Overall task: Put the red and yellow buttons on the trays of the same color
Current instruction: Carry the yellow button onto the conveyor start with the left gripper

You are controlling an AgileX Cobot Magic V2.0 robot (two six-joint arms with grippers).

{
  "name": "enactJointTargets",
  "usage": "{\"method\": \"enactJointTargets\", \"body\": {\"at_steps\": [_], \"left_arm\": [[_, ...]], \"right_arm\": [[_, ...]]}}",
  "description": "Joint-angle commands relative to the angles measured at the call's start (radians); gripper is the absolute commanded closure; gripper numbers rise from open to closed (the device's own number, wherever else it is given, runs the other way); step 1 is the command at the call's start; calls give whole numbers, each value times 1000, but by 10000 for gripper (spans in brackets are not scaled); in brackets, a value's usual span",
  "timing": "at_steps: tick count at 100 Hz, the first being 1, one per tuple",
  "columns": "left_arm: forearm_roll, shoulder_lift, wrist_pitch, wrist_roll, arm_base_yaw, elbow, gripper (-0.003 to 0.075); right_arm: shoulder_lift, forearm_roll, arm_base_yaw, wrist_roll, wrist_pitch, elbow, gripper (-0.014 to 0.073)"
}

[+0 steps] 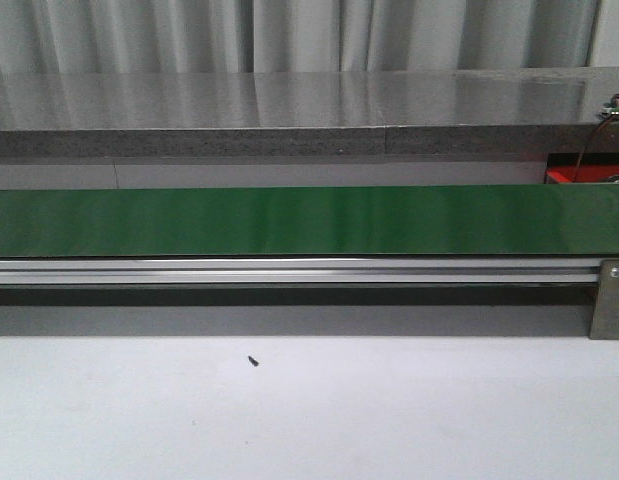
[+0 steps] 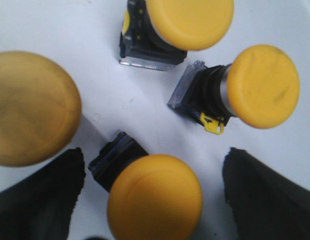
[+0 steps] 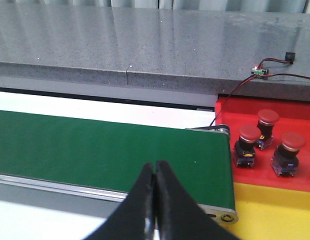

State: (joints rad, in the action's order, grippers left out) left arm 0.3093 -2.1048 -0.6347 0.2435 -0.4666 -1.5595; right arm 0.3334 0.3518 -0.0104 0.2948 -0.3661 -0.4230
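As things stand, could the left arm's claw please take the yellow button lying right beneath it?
Probably yes: the left claw is open, and the nearest yellow button lies between its fingers with nothing covering it.

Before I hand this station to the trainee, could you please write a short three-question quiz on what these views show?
1. True or false: the right pincer is shut with nothing between its fingers.
2. How many red buttons stand on the red tray?
3. Under the left pincer, the buttons are: A) red, B) yellow, C) mixed.

Key:
1. True; it hangs shut over the green belt.
2. Four are in view.
3. B; four yellow buttons, one between the open fingers.
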Motion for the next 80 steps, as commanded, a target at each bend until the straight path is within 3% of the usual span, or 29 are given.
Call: {"method": "enactJointTargets", "body": {"at_steps": [1, 13, 23, 57, 80], "left_arm": [[20, 57, 55, 11, 4, -31, 300], [24, 57, 55, 11, 4, -31, 479], [24, 57, 55, 11, 4, -31, 555], [37, 134, 20, 11, 4, -31, 564], [30, 264, -49, -88, 2, -31, 564]], "right_arm": [[3, 9, -1, 9, 71, -25, 662], [3, 9, -1, 9, 71, -25, 662], [3, 9, -1, 9, 71, -25, 662], [3, 9, -1, 9, 71, -25, 662], [3, 9, -1, 9, 71, -25, 662]]}}
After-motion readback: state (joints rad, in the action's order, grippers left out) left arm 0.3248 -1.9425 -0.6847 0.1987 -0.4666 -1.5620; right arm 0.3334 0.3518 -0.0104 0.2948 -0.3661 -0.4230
